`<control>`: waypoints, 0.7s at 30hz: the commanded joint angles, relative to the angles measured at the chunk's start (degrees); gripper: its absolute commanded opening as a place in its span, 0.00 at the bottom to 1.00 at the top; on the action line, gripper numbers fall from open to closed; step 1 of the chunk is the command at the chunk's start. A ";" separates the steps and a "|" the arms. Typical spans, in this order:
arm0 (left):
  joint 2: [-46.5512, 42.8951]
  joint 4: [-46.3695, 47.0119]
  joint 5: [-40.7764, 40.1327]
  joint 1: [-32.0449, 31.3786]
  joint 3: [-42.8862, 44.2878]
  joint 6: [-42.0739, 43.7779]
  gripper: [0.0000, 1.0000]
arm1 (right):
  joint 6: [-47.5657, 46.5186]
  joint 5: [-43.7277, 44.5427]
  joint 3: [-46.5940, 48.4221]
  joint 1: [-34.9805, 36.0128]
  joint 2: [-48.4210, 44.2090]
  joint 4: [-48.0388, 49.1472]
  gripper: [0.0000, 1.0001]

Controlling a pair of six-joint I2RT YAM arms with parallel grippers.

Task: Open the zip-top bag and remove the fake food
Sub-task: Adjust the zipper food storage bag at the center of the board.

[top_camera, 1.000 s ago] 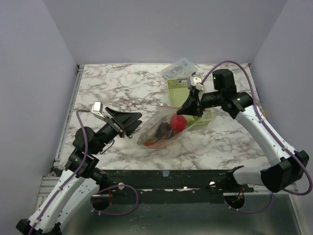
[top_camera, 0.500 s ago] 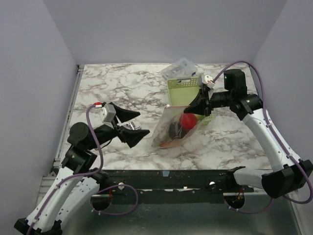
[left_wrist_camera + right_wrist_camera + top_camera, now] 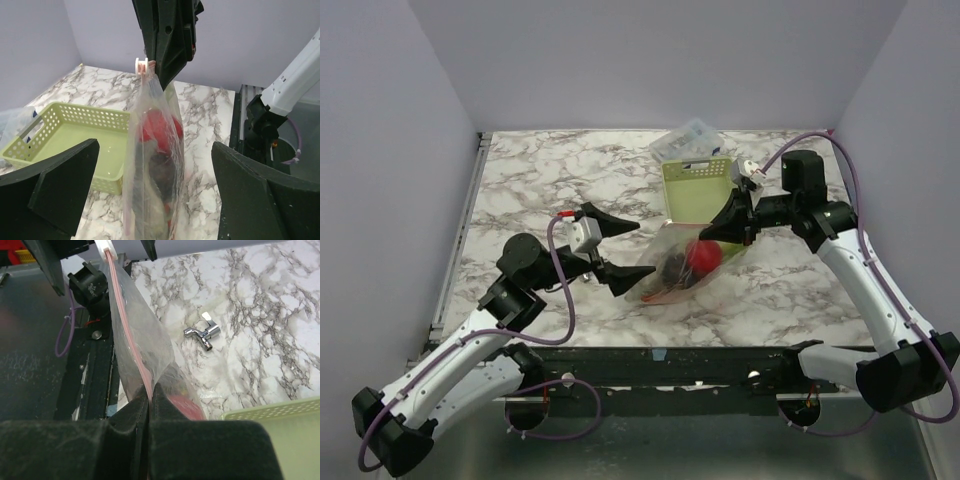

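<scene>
Fingers of the right gripper (image 3: 150,390) are pressed tight together on the pinkish zip strip (image 3: 131,335) of the zip-top bag (image 3: 665,268), and the bag is held up by that edge. In the top view the bag is seen just right of the middle of the frame, stretched from the grip down toward the lower left over the marble table (image 3: 550,180). It cannot be told if its low end is touching the table. The strip is seen as one thin line in the right wrist view, so the bag looks zipped shut. The fake food (image 3: 688,262) is all packed inside the bag. A red round fruit (image 3: 704,256) is seen near the top of the bag, and a dark purple piece (image 3: 670,268) sits just below and left of it. The other pieces are too blurred to name. The left gripper (image 3: 625,252) is spread as wide as it goes, and nothing is held in it. It is placed at the middle of the top view, with one finger on each side of the bag's left end. A pale green slotted basket (image 3: 692,188) is set just behind the bag, toward the upper right. A clear box (image 3: 688,140) is set against the far side of the basket. A small shiny metal part (image 3: 201,333) is lying on the table in the right wrist view.
</scene>
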 commanded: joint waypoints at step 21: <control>15.00 15.53 -5.04 -5.64 3.30 -3.03 0.56 | 1.80 -3.16 -2.83 -0.80 -1.70 4.00 0.01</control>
